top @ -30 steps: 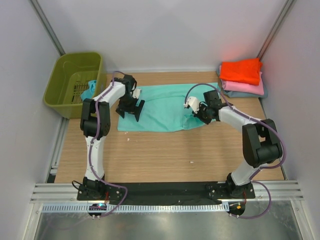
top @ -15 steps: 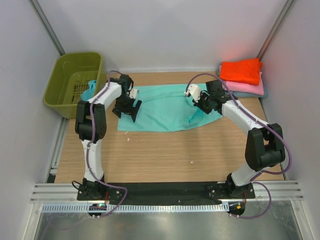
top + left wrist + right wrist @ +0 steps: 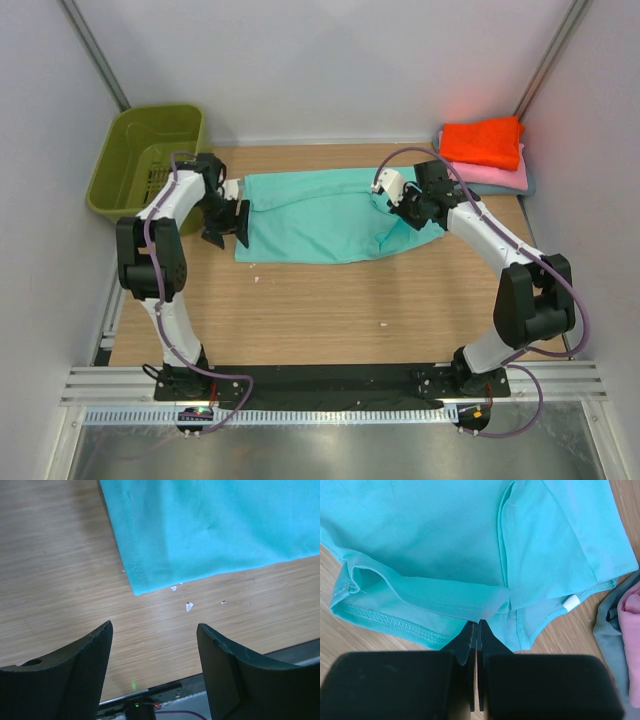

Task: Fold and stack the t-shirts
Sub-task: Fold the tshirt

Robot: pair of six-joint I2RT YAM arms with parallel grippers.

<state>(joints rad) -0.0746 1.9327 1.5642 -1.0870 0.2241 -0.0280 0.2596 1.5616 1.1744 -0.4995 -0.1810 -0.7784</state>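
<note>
At the left, beside the olive basket (image 3: 140, 170), the left tool (image 3: 154, 628) hangs open with nothing between its jaws. It is over bare surface (image 3: 60, 555), just off the near left corner of the teal t-shirt (image 3: 310, 215), which lies spread across the middle of the surface. Closing from there would likely catch air or only the hem's tip, so the corner could slip free mid-fold. Further right, the right tool (image 3: 478, 625) is clamped on a thin, bunched edge of the same shirt. A pull with only that side held may skew the cloth or drag it towards the folded stack in the far right corner, where the orange t-shirt (image 3: 482, 142) lies on the pink t-shirt (image 3: 495, 175).
</note>
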